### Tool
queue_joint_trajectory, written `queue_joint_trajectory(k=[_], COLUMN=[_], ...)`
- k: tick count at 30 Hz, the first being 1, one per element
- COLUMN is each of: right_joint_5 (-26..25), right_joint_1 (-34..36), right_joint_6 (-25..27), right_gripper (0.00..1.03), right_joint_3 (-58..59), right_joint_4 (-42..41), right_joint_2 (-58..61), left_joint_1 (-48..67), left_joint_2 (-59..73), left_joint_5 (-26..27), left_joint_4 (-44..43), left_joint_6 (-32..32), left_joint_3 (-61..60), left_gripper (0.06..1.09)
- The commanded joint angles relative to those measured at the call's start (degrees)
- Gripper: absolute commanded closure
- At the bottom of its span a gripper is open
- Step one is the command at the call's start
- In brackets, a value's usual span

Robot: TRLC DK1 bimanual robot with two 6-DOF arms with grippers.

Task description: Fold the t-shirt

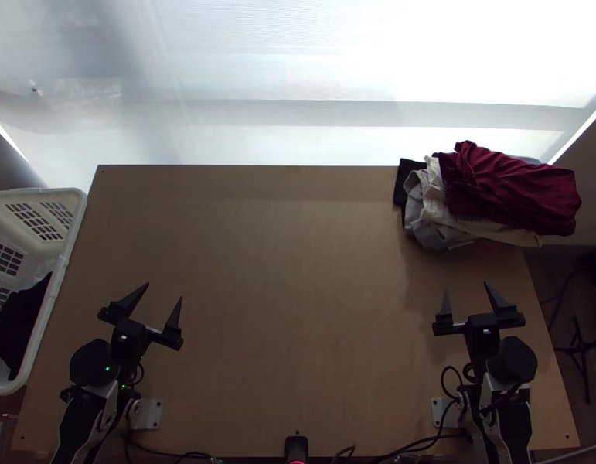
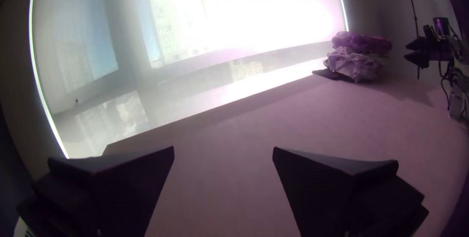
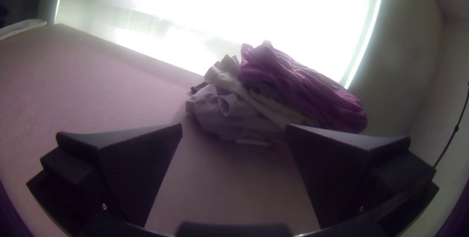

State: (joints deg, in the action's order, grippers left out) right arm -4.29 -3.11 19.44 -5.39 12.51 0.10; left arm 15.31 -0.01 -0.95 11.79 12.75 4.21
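From where I'm standing, it's a flat, light wooden table, with small dark spots near its corners. Over at the far right corner a rumpled pile of cloth lies on it: a black cloth pokes out flat at the bottom left, pale grey and cream cloths bunch over that, and a dark red cloth is heaped loosely on top, towards the right edge. Nearer me, a pale plate sits at the near left, another at the near right, and dark cables trail along the near edge.
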Motion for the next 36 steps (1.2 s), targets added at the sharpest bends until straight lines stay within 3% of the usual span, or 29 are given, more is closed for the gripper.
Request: queue_joint_trajectory(k=[1,3,6,10,13,19,21,24,28,32,36], right_joint_5=[-1.68,-3.79,-4.67,-5.20,-6.43,-9.06,-10.65,-11.09,-11.09,-11.17,-11.17], right_joint_1=[0.65,1.27,1.44,2.24,2.06,1.71,1.62,1.62,1.53,1.53,1.62], right_joint_6=[1.21,3.15,4.55,4.46,1.30,-5.38,-5.99,-8.37,-9.16,-8.89,-8.89], right_gripper=[0.05,0.05,0.05,0.05,0.05,0.05,0.05,0.05,0.05,0.05,0.05], right_joint_3=[-0.15,-0.85,-5.51,-17.55,-32.58,-63.52,-70.99,-80.92,-86.11,-89.27,-91.47], right_joint_4=[-4.34,-7.59,-8.73,-8.03,-0.47,22.82,27.83,35.39,38.55,41.36,44.35], right_joint_2=[1.40,3.15,7.55,20.20,30.93,45.52,49.03,53.78,56.15,57.56,59.14], left_joint_1=[-0.55,-3.62,-4.41,-5.99,-9.60,-26.65,-35.61,-47.74,-56.27,-60.40,-65.06], left_joint_2=[-0.08,0.01,-0.08,7.31,19.17,36.05,40.00,45.01,52.04,63.64,74.01], left_joint_5=[-3.71,-3.53,-3.80,-3.44,-6.87,-6.87,-6.26,-1.25,6.22,7.72,7.63], left_joint_4=[-7.13,-11.62,-12.14,-8.98,-2.21,17.30,18.88,20.73,25.91,34.97,38.66], left_joint_6=[5.79,4.03,8.08,12.82,8.78,4.56,4.82,6.06,-0.36,-0.80,-0.27], left_joint_3=[0.19,0.45,2.21,17.50,33.23,64.52,67.77,68.30,71.38,78.67,81.75], left_gripper=[0.11,0.11,0.10,0.10,0.10,0.11,0.11,0.10,0.11,0.10,0.11])
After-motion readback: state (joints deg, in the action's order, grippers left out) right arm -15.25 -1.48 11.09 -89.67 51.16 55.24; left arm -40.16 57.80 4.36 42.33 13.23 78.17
